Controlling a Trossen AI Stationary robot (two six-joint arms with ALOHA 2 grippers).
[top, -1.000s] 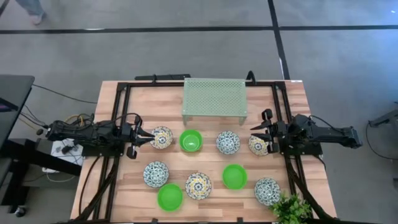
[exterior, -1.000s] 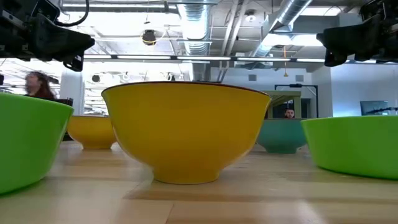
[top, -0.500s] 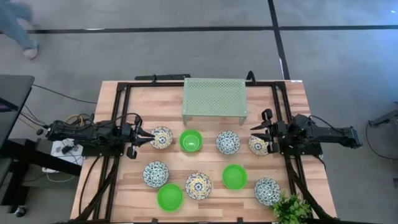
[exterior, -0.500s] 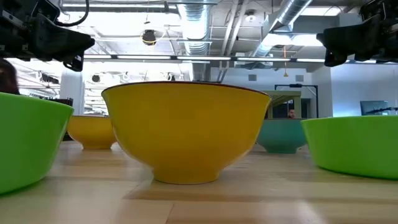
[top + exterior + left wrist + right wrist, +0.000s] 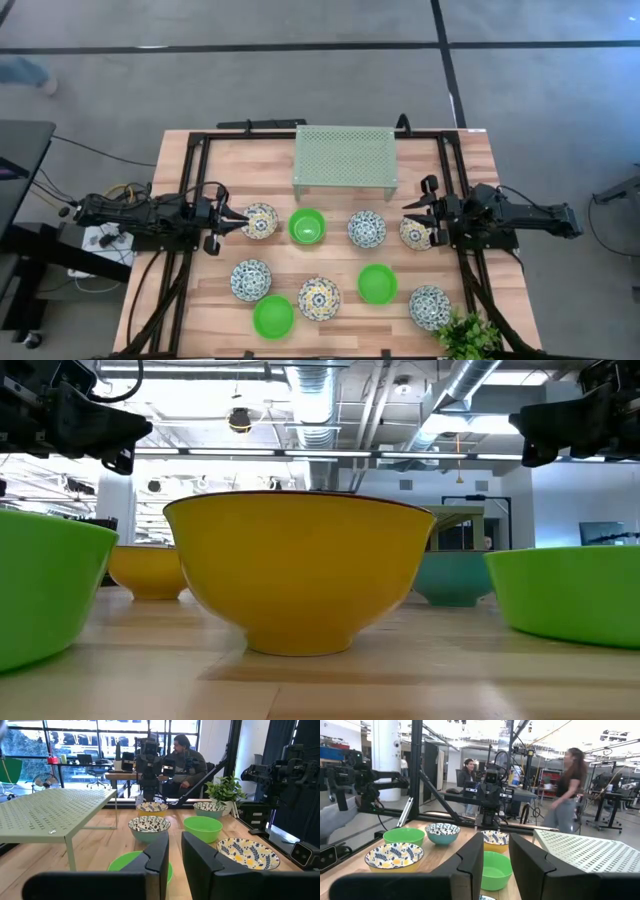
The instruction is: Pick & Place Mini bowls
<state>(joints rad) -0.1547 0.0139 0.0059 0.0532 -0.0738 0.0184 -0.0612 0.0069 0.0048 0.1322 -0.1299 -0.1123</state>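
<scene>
Nine mini bowls stand upright on their bases on the wooden table. Three are plain green (image 5: 307,226) (image 5: 377,283) (image 5: 273,316). Six are patterned, among them one at the left (image 5: 260,220), one at the right (image 5: 416,233) and a yellow-centred one (image 5: 319,298), which fills the low view (image 5: 300,570). My left gripper (image 5: 240,220) (image 5: 175,855) hovers beside the left patterned bowl, above rim height, with a narrow gap between its fingers. My right gripper (image 5: 408,220) (image 5: 496,851) hovers at the right patterned bowl, also raised and narrowly open.
A pale green mesh rack (image 5: 345,160) stands on legs at the table's far middle. A leafy plant (image 5: 468,335) sits at the near right corner. Black frame rails (image 5: 196,180) run along both sides. People show in the room beyond the table (image 5: 567,780).
Both arms and all the bowls have kept still. A person on the floor beyond the far left of the table has walked off toward the left.
</scene>
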